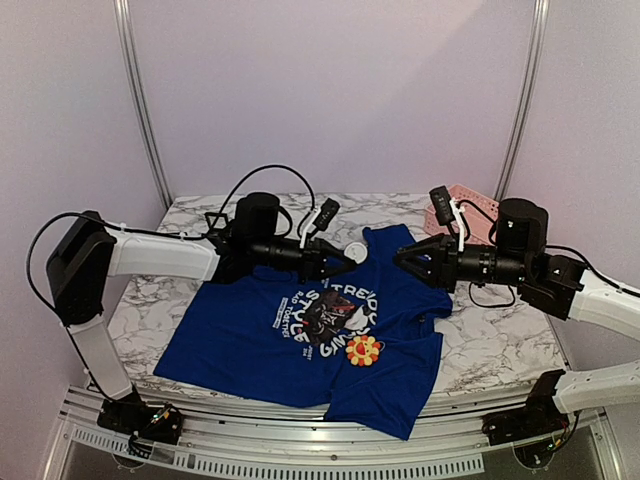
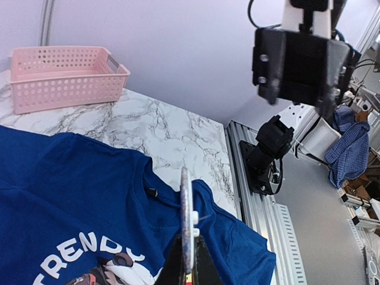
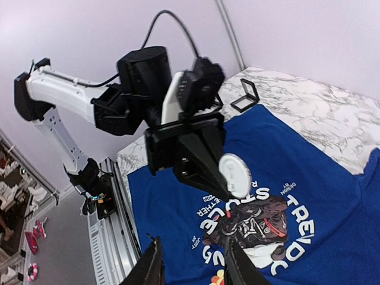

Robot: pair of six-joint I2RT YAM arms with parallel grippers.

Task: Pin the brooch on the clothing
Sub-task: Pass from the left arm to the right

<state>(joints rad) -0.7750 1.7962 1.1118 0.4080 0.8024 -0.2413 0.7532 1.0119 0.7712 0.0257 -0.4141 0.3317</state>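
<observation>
Marble table (image 1: 500, 340), T-shirt (image 1: 240, 340), brooch (image 1: 363, 349) on print, fastening hidden, left pincer (image 1: 345, 263) gripping disc (image 1: 357, 253)

1 overhead, 2 opposed wrist views, seemingly sharing the T-shirt (image 1: 240, 340).

Both arms reach inward from raised elbows, forearms near level, so the two claws face each other tip to tip, close but apart. The left claw (image 1: 343, 263) is pinched closed on a white disc (image 3: 234, 174) — seen edge-on from its own wrist. Opposite it, the right claw (image 1: 403, 256) is parted, its fingers (image 3: 152, 265) holding nothing.
</observation>
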